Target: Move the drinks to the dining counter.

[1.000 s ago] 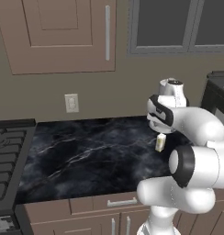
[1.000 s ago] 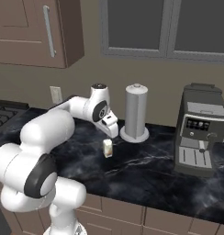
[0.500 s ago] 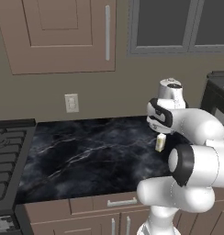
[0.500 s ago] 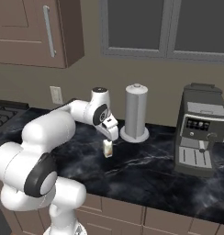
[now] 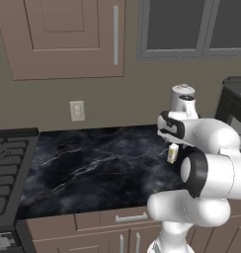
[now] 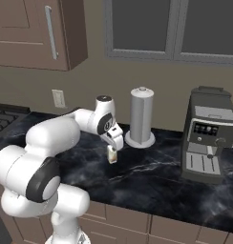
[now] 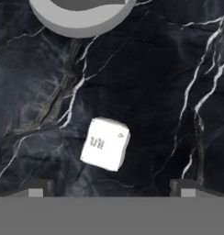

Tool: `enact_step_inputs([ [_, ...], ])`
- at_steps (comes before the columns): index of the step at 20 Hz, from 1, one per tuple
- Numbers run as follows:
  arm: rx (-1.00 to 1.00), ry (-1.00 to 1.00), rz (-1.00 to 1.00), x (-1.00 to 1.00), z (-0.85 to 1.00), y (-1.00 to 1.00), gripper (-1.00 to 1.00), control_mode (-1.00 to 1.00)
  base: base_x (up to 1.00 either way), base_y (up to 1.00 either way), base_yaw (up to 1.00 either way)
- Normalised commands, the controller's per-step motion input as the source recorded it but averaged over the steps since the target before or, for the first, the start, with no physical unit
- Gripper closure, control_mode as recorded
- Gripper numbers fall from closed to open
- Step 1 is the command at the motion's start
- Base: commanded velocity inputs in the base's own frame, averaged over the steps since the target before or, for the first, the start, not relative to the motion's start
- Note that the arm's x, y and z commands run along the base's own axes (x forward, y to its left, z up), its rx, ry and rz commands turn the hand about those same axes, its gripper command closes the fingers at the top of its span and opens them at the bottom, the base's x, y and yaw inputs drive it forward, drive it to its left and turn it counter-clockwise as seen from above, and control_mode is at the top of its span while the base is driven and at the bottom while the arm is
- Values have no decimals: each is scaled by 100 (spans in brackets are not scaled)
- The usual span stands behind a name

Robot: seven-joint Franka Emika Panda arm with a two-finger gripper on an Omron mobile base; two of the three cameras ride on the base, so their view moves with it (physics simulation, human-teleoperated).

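Gripper (image 7: pixel 112 190) poised over carton (image 7: pixel 105 143), jaws wide apart.
Carton upright on black worktop (image 6: pixel 156 178), just near-left of paper-towel roll (image 6: pixel 141 116); hand directly above, prob. lining up to straddle it for pickup.

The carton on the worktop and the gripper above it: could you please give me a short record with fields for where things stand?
carton: small white-yellow carton, upright on the black marble worktop
gripper: gripper open, above the carton, not touching it
held: nothing
nearby: grey paper-towel cylinder behind the carton; coffee machine further along the worktop
task status: carton not yet picked up
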Motion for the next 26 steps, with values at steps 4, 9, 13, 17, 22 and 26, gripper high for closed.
enact_step_inputs([
  [4,0,-1,0,8,-16,-7,-100,-100,0,0,0],
  [9,0,-5,0,13,-10,-4,-100,-100,0,0,0],
  [13,0,-7,0,6,-4,-3,-100,-100,0,0,0],
  [17,0,-2,0,0,-3,0,-100,-100,0,0,0],
  [22,0,-1,0,0,-3,0,-100,-100,0,0,0],
  [26,0,0,0,2,-5,0,-100,-100,0,0,0],
])
